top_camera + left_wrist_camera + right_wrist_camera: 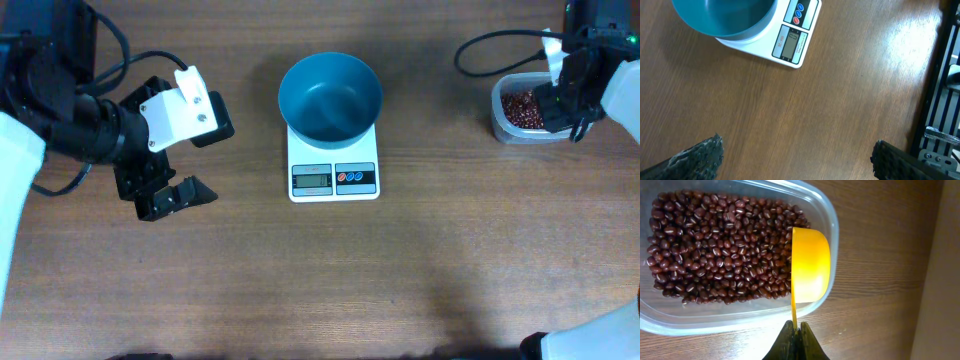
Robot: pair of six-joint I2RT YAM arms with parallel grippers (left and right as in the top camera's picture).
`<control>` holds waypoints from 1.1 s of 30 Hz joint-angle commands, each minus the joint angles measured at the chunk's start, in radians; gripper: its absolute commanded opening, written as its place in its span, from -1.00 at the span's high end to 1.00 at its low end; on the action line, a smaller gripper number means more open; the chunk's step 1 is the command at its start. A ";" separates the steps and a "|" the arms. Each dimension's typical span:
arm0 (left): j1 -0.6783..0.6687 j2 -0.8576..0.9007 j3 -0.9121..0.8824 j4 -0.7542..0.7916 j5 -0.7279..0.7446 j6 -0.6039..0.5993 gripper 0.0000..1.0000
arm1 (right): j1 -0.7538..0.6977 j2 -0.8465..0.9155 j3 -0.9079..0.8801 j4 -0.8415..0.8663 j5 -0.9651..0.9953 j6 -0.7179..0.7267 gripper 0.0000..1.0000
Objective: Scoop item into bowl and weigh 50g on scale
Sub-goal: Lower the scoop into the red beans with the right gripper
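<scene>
The blue bowl (330, 97) sits empty on the white scale (333, 170) at the table's middle; both also show in the left wrist view, bowl (722, 17) and scale (790, 42). The red-brown beans (715, 245) fill a clear tub (520, 110) at the far right. My right gripper (796, 330) is shut on the thin handle of a yellow scoop (810, 265), whose cup is turned on its side at the tub's edge over the beans. My left gripper (797, 157) is open and empty above bare wood, left of the scale.
Black cables (490, 45) run along the far edge near the right arm. A metal frame (945, 100) stands at the table's edge in the left wrist view.
</scene>
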 commanded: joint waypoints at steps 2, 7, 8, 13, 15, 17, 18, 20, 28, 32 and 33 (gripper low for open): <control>0.008 -0.004 -0.006 -0.001 0.003 0.016 -0.98 | 0.027 0.061 0.016 0.001 0.049 0.005 0.92; 0.008 -0.004 -0.006 -0.001 0.003 0.016 -0.97 | 0.058 0.074 0.016 -0.003 -0.024 0.070 0.92; 0.008 -0.004 -0.006 -0.001 0.003 0.016 -0.97 | 0.056 0.074 0.016 -0.010 -0.055 0.094 0.92; 0.008 -0.004 -0.006 -0.001 0.003 0.016 -0.98 | 0.026 0.074 0.016 -0.021 -0.120 0.161 0.92; 0.008 -0.004 -0.006 -0.001 0.003 0.016 -0.97 | 0.011 0.074 0.016 -0.022 -0.132 0.190 0.92; 0.008 -0.004 -0.006 -0.001 0.003 0.016 -0.97 | -0.011 0.074 0.016 -0.022 -0.174 0.227 0.92; 0.008 -0.004 -0.006 -0.001 0.003 0.016 -0.97 | -0.023 0.074 0.016 -0.024 -0.206 0.229 0.92; 0.008 -0.004 -0.006 -0.001 0.003 0.016 -0.98 | -0.042 0.074 0.016 -0.026 -0.239 0.254 0.92; 0.008 -0.004 -0.006 -0.001 0.003 0.016 -0.97 | -0.086 0.074 0.016 -0.054 -0.335 0.324 0.92; 0.008 -0.004 -0.006 -0.001 0.003 0.016 -0.97 | -0.106 0.074 0.017 -0.060 -0.416 0.324 0.92; 0.008 -0.004 -0.006 -0.001 0.003 0.016 -0.97 | -0.112 0.074 0.017 -0.061 -0.440 0.324 0.92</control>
